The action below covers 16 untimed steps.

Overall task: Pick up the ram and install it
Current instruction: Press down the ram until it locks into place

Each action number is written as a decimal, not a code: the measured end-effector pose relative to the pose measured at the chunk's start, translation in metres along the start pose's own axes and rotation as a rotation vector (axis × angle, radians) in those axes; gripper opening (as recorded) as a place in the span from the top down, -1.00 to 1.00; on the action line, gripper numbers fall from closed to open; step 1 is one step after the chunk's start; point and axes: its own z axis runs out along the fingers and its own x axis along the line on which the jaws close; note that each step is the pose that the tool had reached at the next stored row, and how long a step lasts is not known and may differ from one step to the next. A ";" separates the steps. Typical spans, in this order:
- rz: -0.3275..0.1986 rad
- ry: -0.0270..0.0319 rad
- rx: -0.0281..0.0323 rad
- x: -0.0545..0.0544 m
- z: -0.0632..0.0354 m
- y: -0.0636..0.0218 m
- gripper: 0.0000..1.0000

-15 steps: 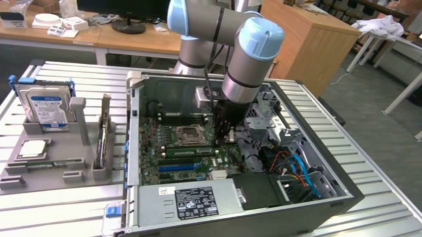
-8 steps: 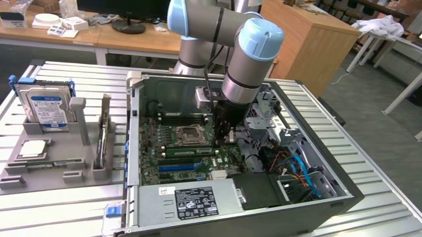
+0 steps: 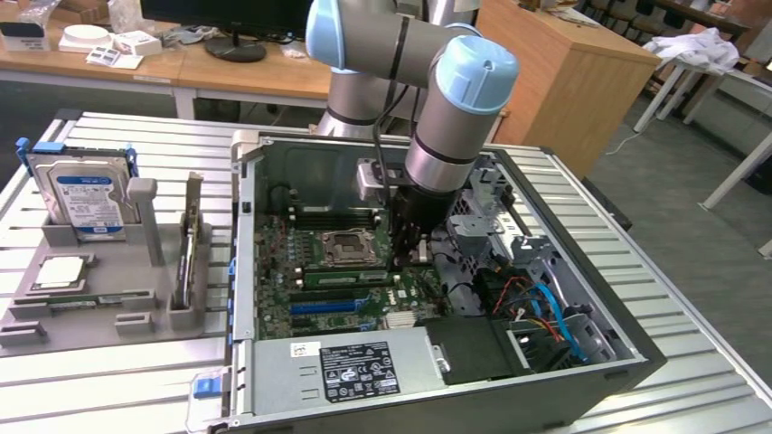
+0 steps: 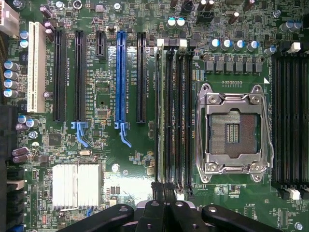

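The ram (image 4: 161,121) is a long thin green stick standing on edge in the memory slot nearest the blue card slot, beside the empty processor socket (image 4: 231,130). In the exterior view the ram (image 3: 343,277) shows as a green strip just below the socket (image 3: 343,242), inside the open computer case. My gripper (image 4: 164,189) is shut, its dark fingertips pressed together with nothing between them, right over one end of that stick. Seen from outside, the gripper (image 3: 408,258) points straight down at the motherboard. I cannot tell whether it touches the stick.
A grey rack on the exterior view's left holds a hard drive with a blue label (image 3: 85,194), a square silver chip (image 3: 61,271) and another thin board on edge (image 3: 190,249). The case wall (image 3: 603,362), cables (image 3: 543,316) and power supply (image 3: 350,366) ring the motherboard.
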 end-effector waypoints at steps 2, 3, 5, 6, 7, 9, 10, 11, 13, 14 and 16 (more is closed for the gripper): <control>0.000 -0.0002 0.0001 0.000 0.0005 0.0000 0.79; 0.000 -0.0002 0.0001 0.000 0.0008 0.0000 0.79; 0.000 0.0000 0.0000 0.000 0.0008 0.0000 0.79; 0.000 0.0000 0.0000 0.000 0.0008 0.0000 0.79; 0.000 0.0000 0.0000 0.000 0.0008 0.0000 0.79; 0.000 0.0001 0.0000 0.000 0.0008 0.0000 0.79; 0.000 0.0000 0.0000 0.000 0.0010 0.0000 0.79; 0.000 -0.0002 0.0001 0.000 0.0014 0.0000 0.79; 0.000 0.0000 0.0000 0.000 0.0015 0.0000 0.79; 0.000 0.0000 0.0000 0.000 0.0015 0.0000 0.79; 0.000 0.0000 0.0000 0.000 0.0015 0.0000 0.79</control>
